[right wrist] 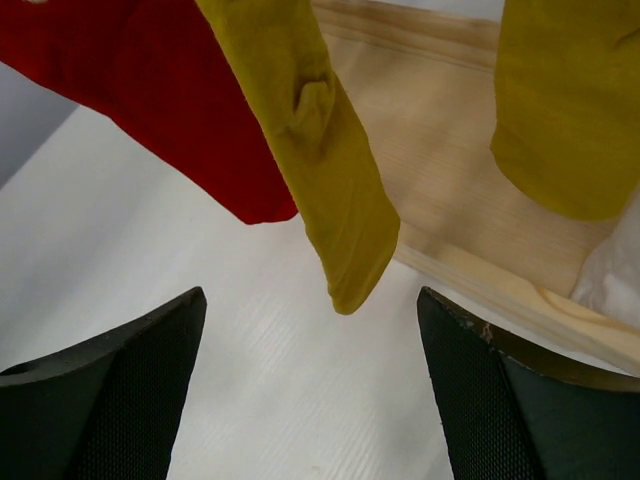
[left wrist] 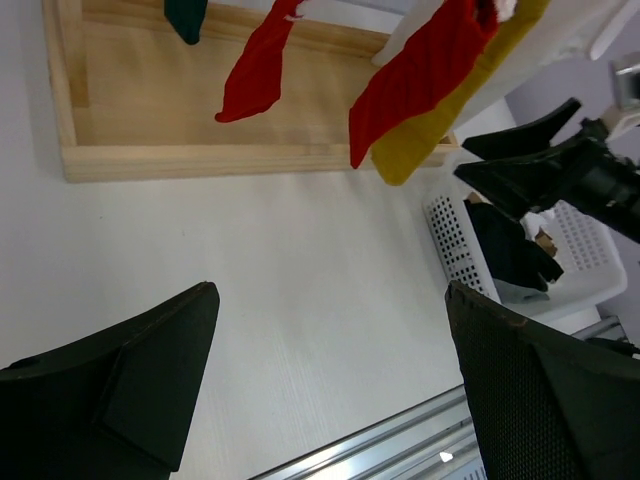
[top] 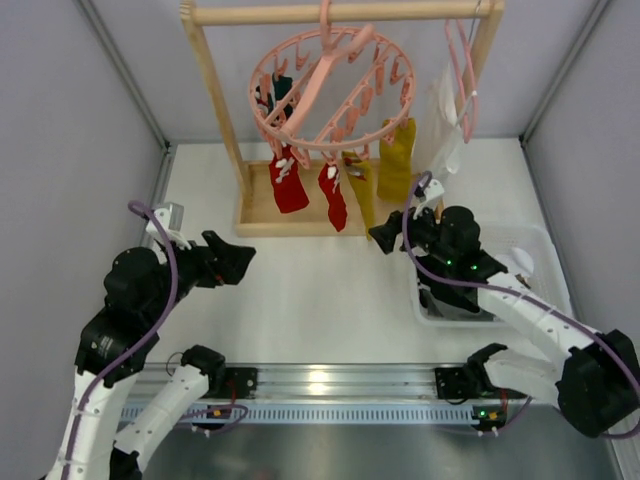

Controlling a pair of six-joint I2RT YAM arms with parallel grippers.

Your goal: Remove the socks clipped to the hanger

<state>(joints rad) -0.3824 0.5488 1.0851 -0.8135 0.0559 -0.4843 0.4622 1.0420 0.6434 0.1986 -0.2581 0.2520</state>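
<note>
The round pink hoop hanger (top: 330,85) hangs from a wooden rack, tilted. Two red socks (top: 288,182) (top: 333,198), two mustard-yellow socks (top: 360,190) (top: 396,160) and a dark teal sock (top: 272,95) hang clipped to it. My right gripper (top: 385,235) is open and empty, just below and in front of the nearer yellow sock (right wrist: 320,150), whose tip hangs between my fingers' line; a red sock (right wrist: 150,90) is left of it. My left gripper (top: 240,258) is open and empty over the table, left of the rack. Red socks (left wrist: 262,65) show in its view.
The wooden rack's base (top: 262,205) lies on the white table under the socks. A white perforated basket (top: 530,250) with dark fabric in it stands at the right. A plain pink hanger (top: 462,70) with a white cloth (top: 443,125) hangs at the rail's right end.
</note>
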